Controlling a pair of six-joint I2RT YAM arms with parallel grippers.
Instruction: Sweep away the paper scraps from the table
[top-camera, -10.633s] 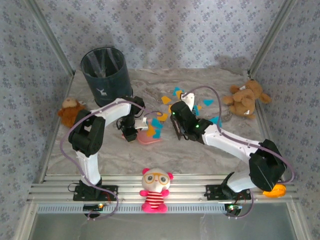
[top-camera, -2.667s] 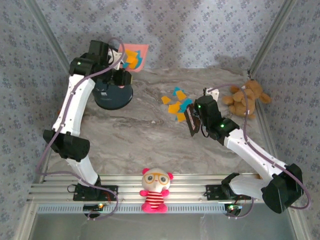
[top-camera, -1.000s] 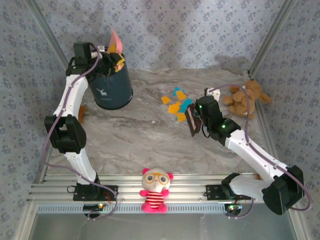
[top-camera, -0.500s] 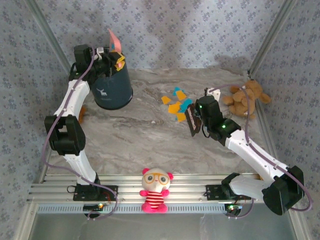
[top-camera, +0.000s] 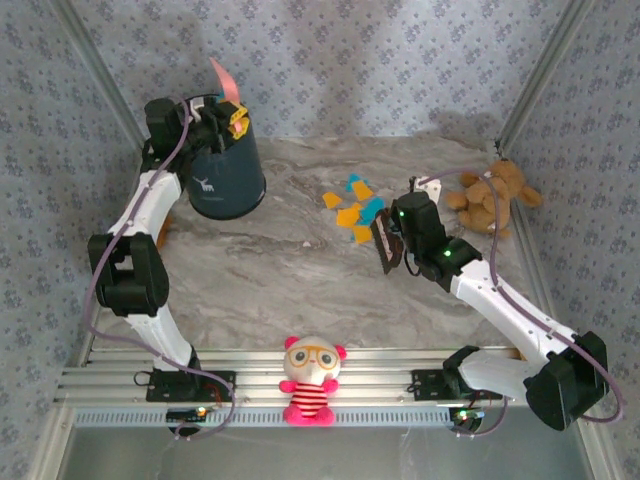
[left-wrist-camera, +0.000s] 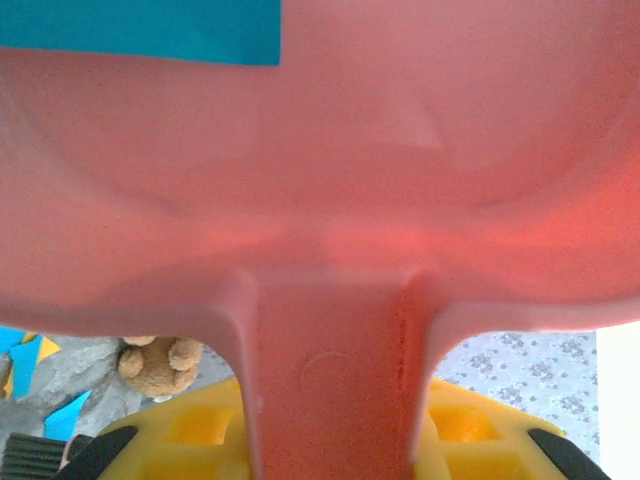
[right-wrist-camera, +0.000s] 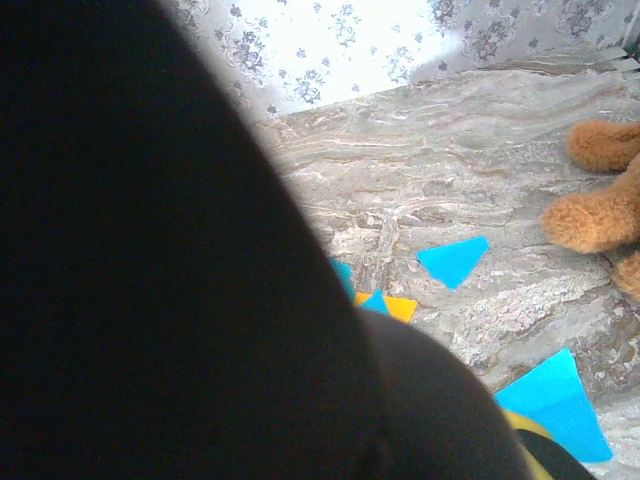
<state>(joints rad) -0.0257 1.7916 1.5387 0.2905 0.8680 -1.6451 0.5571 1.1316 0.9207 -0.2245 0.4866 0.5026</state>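
The pink dustpan (top-camera: 226, 84) is tipped on edge above the dark blue bin (top-camera: 226, 170) at the table's back left. My left gripper (top-camera: 233, 117) is shut on its handle (left-wrist-camera: 330, 380), with a yellow finger (left-wrist-camera: 190, 432) on each side. A teal scrap (left-wrist-camera: 140, 30) lies inside the pan. Orange and teal paper scraps (top-camera: 355, 205) are bunched on the marbled table (top-camera: 290, 270) right of centre. My right gripper (top-camera: 393, 238) is just right of them, shut on a dark brush (top-camera: 381, 246). That brush (right-wrist-camera: 180, 260) hides most of the right wrist view, beside teal scraps (right-wrist-camera: 452, 260).
A brown teddy bear (top-camera: 490, 195) lies at the right edge, close to the scraps. A pink striped doll (top-camera: 312, 382) sits on the front rail between the arm bases. Another brown toy (top-camera: 160, 225) peeks out behind the left arm.
The left arm has lifted the dustpan off the table and carried it left over the bin. The right arm and the scraps on the table have not moved in the last moment.
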